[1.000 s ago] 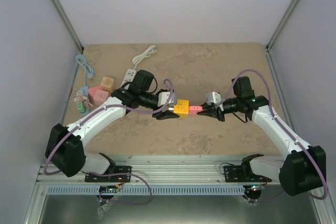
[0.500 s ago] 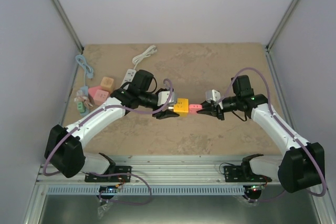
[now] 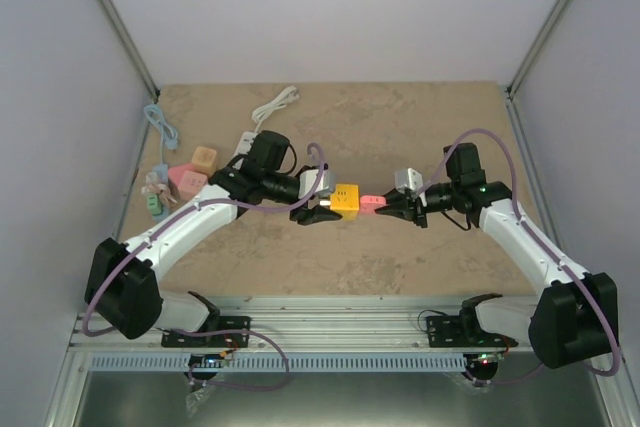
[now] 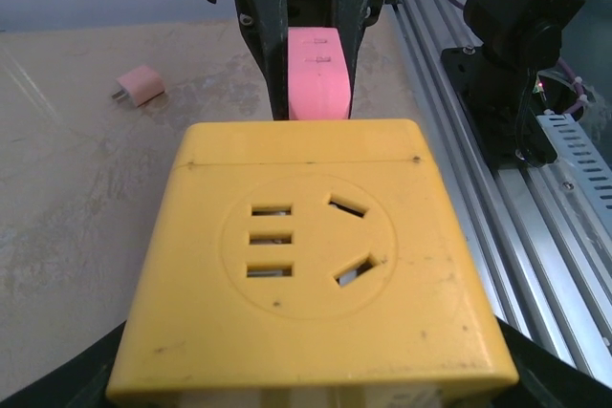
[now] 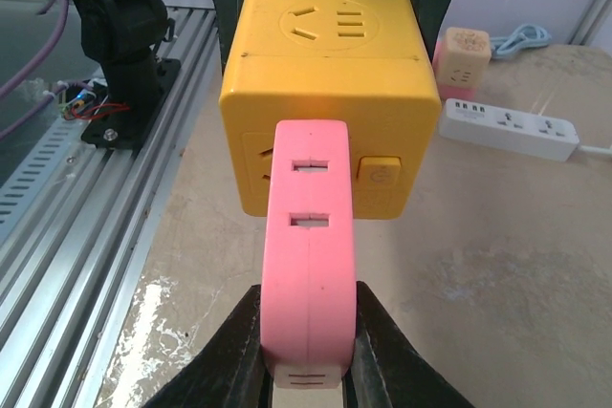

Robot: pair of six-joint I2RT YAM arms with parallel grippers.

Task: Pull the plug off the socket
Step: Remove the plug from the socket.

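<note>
**Both arms hold still, plug and socket not yet parted**

Since a second ago, both wrists have stayed almost in place, holding the joined pair where it was. The right gripper [image 5: 308, 355] pinches the tail of the pink plug [image 5: 309, 246] between its two fingers. The grip is far enough back that the plug's nose stays clear and a straight pull is possible. The left gripper [image 3: 328, 205] is pressed onto the yellow socket [image 5: 320, 54] from the opposite side, serving as the anchor.

In the right wrist view the plug's front end meets the socket's side face beside a small button. I cannot tell whether the pins are fully seated. The pair hangs above the middle of the table [image 3: 430, 127], roughly level and lined up from left edge to right edge.

My judgement is that the separating pull has not visibly begun. Open surface lies toward the right edge, so the right arm has room to draw back. A white power strip [image 3: 247, 142] and pink cube [image 3: 187, 180] crowd the far-left corner and left edge behind the left arm.
</note>
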